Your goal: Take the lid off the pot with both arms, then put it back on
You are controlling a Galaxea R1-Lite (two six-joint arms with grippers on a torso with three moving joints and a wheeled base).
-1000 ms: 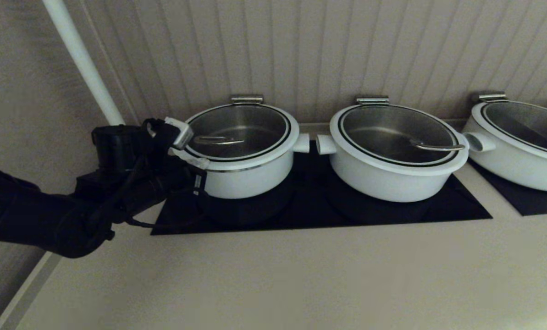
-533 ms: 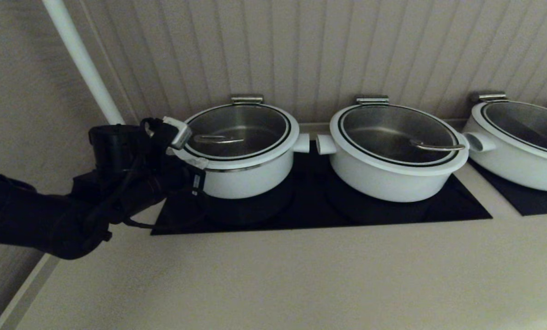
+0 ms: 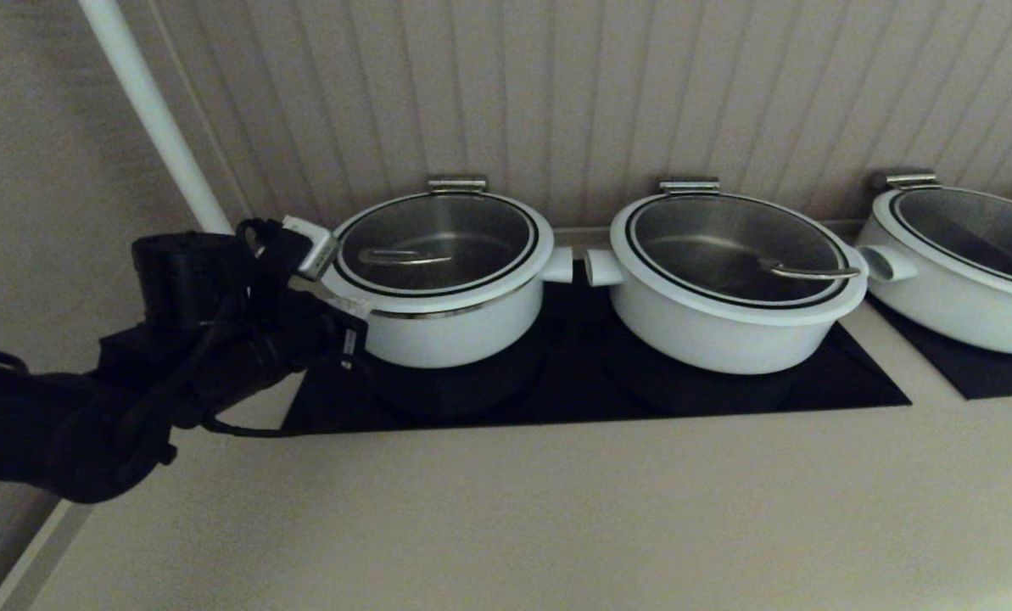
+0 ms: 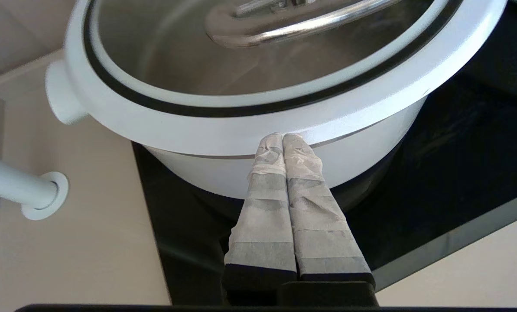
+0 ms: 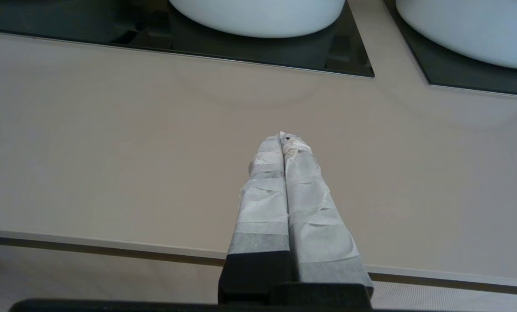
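Left tool (image 4: 283, 138) clenched on nothing, taped tips pressed together, just in front of the white rim of the lid (image 4: 258, 56). Lid seated on the pot (image 4: 223, 173), directly ahead of those tips, on the black panel (image 4: 436, 182). Right tool (image 5: 284, 139) clenched too, empty, hovering over the bare desk (image 5: 111, 151), well short of the wider pots (image 5: 258, 15) ahead.
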